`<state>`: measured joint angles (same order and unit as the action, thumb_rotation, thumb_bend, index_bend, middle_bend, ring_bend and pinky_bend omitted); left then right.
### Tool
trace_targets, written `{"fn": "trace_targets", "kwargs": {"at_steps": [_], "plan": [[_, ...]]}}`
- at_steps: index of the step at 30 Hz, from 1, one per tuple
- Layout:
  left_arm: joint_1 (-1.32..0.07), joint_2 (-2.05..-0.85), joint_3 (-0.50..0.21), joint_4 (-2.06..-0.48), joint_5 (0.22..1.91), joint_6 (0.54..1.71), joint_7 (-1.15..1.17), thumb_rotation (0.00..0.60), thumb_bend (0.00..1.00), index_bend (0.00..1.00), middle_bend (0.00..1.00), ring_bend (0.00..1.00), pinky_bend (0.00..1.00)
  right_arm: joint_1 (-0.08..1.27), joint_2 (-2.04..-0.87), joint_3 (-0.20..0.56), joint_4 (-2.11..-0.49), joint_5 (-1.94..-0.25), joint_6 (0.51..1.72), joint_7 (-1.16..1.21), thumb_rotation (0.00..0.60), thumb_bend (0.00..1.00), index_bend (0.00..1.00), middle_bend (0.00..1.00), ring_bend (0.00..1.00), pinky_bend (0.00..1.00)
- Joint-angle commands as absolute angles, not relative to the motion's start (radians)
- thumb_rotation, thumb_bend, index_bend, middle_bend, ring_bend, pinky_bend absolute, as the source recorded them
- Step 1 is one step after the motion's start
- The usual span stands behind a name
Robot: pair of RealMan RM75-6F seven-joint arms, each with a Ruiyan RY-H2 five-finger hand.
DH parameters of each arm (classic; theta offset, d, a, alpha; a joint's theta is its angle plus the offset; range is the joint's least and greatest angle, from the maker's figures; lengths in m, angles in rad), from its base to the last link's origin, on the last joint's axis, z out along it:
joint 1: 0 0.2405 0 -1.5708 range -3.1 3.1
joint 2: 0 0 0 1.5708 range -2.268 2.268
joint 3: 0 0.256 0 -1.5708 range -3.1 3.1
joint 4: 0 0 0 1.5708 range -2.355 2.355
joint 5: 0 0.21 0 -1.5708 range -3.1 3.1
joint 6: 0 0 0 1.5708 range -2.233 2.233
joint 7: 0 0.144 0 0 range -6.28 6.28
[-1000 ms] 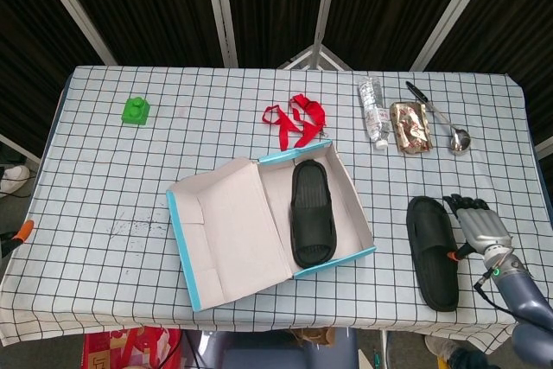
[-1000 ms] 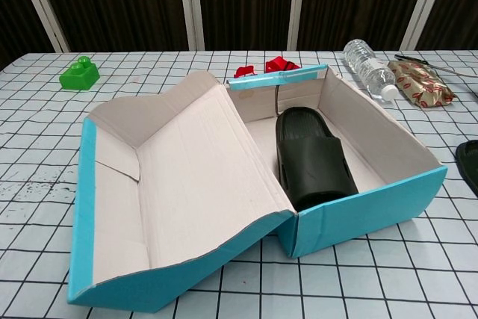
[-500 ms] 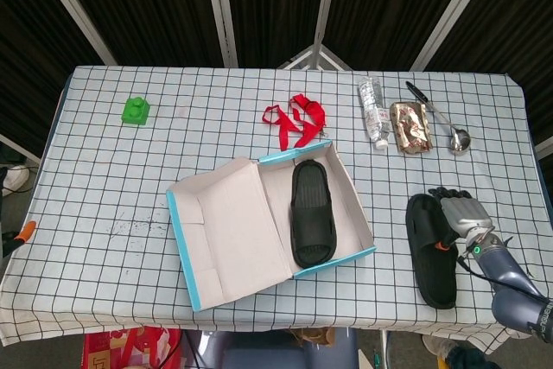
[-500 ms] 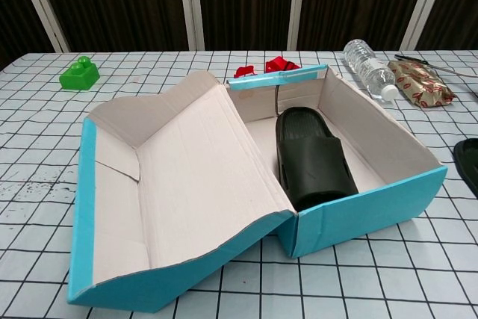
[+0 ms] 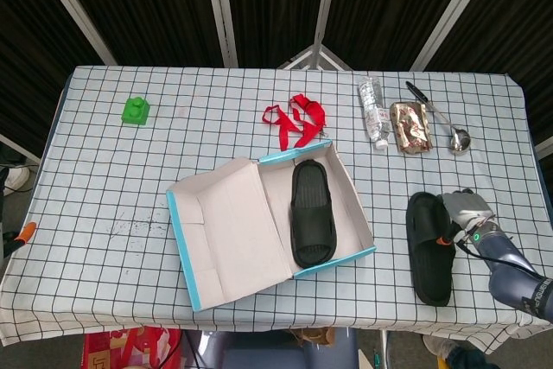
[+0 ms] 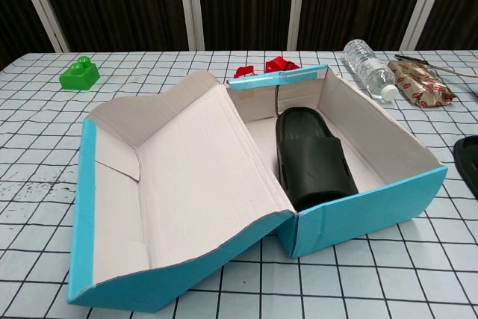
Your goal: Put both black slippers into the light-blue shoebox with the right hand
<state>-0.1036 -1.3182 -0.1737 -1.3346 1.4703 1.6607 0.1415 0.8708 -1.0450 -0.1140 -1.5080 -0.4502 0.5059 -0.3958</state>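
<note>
The light-blue shoebox lies open mid-table with its lid flapped out to the left. One black slipper lies inside it. The second black slipper is on the table to the right of the box; only its edge shows in the chest view. My right hand is at that slipper's upper right side, fingers curled over its edge and gripping it. My left hand just shows at the head view's left edge.
A green block sits at the far left. Behind the box lie a red ribbon, a water bottle, a snack packet and a ladle. The table's front edge runs close below the slipper.
My right hand slid left from beside the slipper onto its edge and its fingers curled in. The slipper's near end swung slightly left.
</note>
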Motion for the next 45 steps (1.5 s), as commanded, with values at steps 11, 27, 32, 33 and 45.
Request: {"fn": "trace_targets", "kwargs": {"at_steps": [11, 27, 32, 33, 45], "plan": [[-0.094, -1.303, -0.174, -1.350, 1.474, 1.682, 0.118, 0.600, 0.12, 0.01, 0.00, 0.00, 0.02, 0.802, -1.027, -0.071, -1.544, -0.566, 0.606, -0.271, 0.600, 0.48, 0.54, 0.60, 0.30, 0.00], [-0.094, -1.298, -0.173, -1.355, 1.476, 1.685, 0.113, 0.600, 0.12, 0.01, 0.00, 0.00, 0.02, 0.832, -0.794, -0.013, -1.713, -0.595, 0.617, -0.210, 0.600, 0.48, 0.54, 0.60, 0.30, 0.00], [-0.091, -1.294, -0.173, -1.359, 1.478, 1.692, 0.105, 0.600, 0.12, 0.01, 0.00, 0.00, 0.02, 0.829, -0.718, 0.049, -1.784, -0.615, 0.606, -0.132, 0.600, 0.48, 0.54, 0.60, 0.30, 0.00], [-0.090, -1.293, -0.173, -1.359, 1.479, 1.694, 0.103, 0.600, 0.12, 0.01, 0.00, 0.00, 0.02, 0.827, -0.705, 0.063, -1.797, -0.624, 0.602, -0.113, 0.600, 0.48, 0.54, 0.60, 0.30, 0.00], [-0.085, -1.283, -0.173, -1.365, 1.481, 1.701, 0.081, 0.600, 0.12, 0.01, 0.00, 0.00, 0.02, 0.781, -0.649, 0.276, -1.937, -0.787, 0.464, 0.200, 0.600, 0.48, 0.54, 0.60, 0.30, 0.00]]}}
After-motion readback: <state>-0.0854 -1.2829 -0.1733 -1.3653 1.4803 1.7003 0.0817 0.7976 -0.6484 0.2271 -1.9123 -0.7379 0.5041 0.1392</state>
